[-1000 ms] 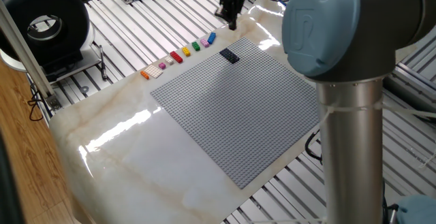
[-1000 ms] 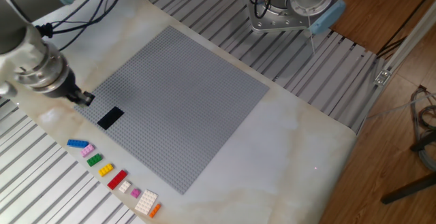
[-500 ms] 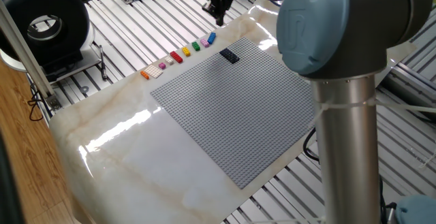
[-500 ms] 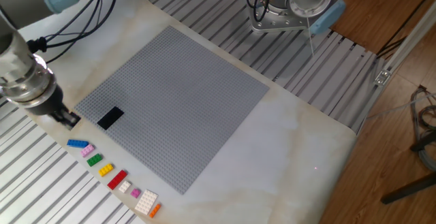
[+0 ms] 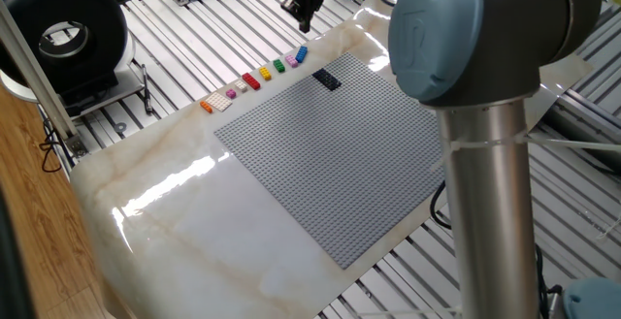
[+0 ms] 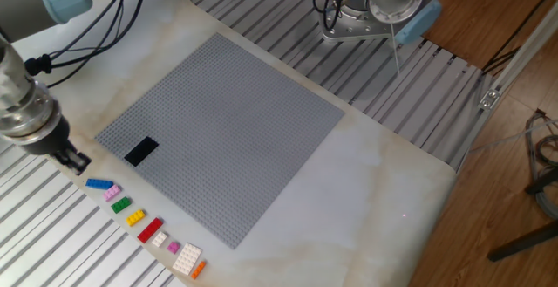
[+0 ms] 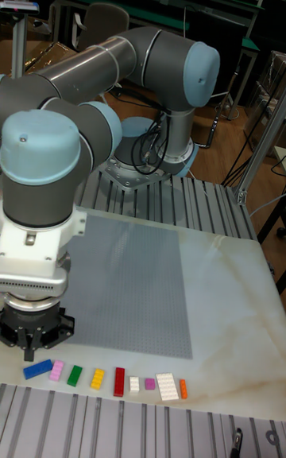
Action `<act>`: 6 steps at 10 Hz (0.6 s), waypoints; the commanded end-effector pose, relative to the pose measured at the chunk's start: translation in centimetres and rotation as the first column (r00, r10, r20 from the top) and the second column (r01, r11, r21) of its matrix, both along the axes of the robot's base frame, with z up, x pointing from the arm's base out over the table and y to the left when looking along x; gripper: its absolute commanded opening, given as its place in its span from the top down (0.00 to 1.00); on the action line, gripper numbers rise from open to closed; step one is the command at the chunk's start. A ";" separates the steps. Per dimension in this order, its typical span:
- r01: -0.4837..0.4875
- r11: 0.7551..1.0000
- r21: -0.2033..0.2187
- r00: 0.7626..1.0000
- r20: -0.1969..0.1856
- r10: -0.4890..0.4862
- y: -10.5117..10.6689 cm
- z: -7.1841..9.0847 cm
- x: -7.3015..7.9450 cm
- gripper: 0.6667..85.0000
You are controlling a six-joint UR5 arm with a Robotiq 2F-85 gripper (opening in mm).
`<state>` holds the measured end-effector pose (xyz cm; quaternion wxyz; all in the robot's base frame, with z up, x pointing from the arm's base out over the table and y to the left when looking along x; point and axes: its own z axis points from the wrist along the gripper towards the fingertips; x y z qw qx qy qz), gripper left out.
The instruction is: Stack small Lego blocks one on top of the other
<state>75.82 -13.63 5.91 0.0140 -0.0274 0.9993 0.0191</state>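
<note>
Hand (image 6: 77,160) empty above blue block (image 6: 99,184)

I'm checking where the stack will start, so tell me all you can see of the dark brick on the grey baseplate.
The dark navy rectangular plastic brick sits flat on the large grey studded baseplate, near the corner closest to the row of coloured bricks. It is a long, low block, almost black; its studs are too small to make out. Nothing is stacked on it and no other brick touches it. The two-finger gripper hovers off the baseplate's edge, beside the blue end of the row, clear of it.
</note>
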 end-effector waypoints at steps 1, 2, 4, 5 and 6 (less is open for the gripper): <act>0.144 0.988 0.060 0.989 0.032 -0.146 0.6 -0.1 1.7 1.00; 0.175 0.983 0.052 0.984 0.015 -0.176 0.4 0.2 1.3 1.00; 0.226 0.972 0.067 0.973 0.019 -0.228 1.0 0.1 1.6 1.00; 0.224 0.973 0.065 0.973 0.037 -0.226 0.8 0.1 2.1 1.00; 0.274 0.953 0.130 0.962 -0.013 -0.274 1.8 -0.1 1.5 1.00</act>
